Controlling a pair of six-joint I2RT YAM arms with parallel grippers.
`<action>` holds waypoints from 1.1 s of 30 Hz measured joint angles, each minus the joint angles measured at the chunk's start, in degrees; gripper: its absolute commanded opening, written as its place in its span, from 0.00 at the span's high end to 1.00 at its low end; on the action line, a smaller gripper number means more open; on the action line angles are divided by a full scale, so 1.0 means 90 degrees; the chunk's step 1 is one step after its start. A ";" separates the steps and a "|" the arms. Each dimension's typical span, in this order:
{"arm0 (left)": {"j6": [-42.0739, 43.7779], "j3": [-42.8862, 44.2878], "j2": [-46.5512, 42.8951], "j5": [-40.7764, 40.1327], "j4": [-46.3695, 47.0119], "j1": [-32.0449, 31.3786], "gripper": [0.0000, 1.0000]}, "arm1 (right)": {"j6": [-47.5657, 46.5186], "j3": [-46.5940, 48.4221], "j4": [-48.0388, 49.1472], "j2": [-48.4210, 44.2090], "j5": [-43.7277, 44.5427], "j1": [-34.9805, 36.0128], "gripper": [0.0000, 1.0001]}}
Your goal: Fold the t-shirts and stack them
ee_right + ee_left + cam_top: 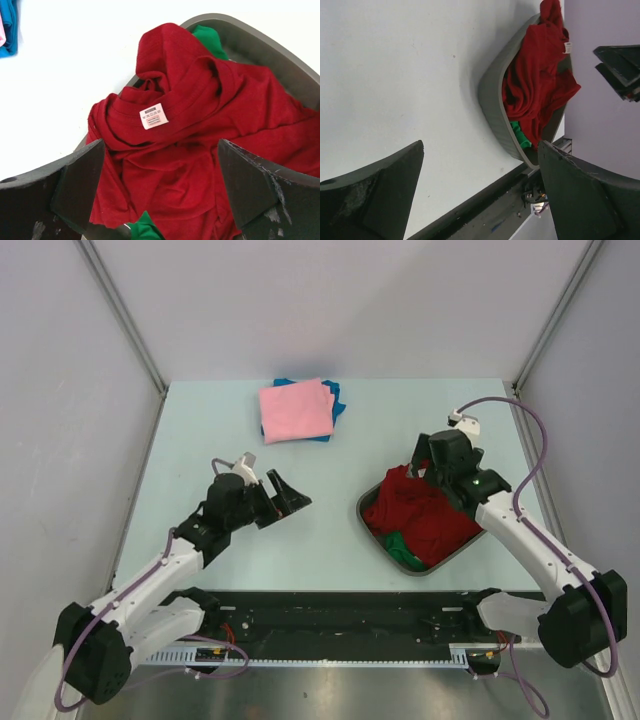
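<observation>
A crumpled dark red t-shirt [420, 515] with a small white tag [153, 116] fills the grey tray [368, 525] at the right; it also shows in the left wrist view [537, 75] and the right wrist view [200, 145]. A green t-shirt [402, 545] peeks out beneath it, also seen in the right wrist view [210, 40]. A folded pink t-shirt [295, 410] lies on a folded blue t-shirt [335, 400] at the back. My right gripper [425, 472] is open just above the red shirt, holding nothing. My left gripper [290, 498] is open and empty over the bare table, left of the tray.
The light table [200, 440] is walled at the back and both sides. A black rail [340, 610] runs along the near edge between the arm bases.
</observation>
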 measured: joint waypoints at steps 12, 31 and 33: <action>0.0046 -0.0510 -0.0231 0.0338 0.0051 0.0175 0.00 | -0.0012 -0.0041 0.0697 0.2186 -0.0321 -0.0134 0.64; 0.0306 -0.0590 -0.0746 0.0372 -0.0153 0.0189 0.00 | -0.0457 0.1843 -0.0185 0.0087 0.1030 0.2370 1.00; 0.0306 -0.0590 -0.0746 0.0369 -0.0160 0.0197 0.00 | -0.0639 0.2611 -0.0146 -0.0007 0.1134 0.2807 1.00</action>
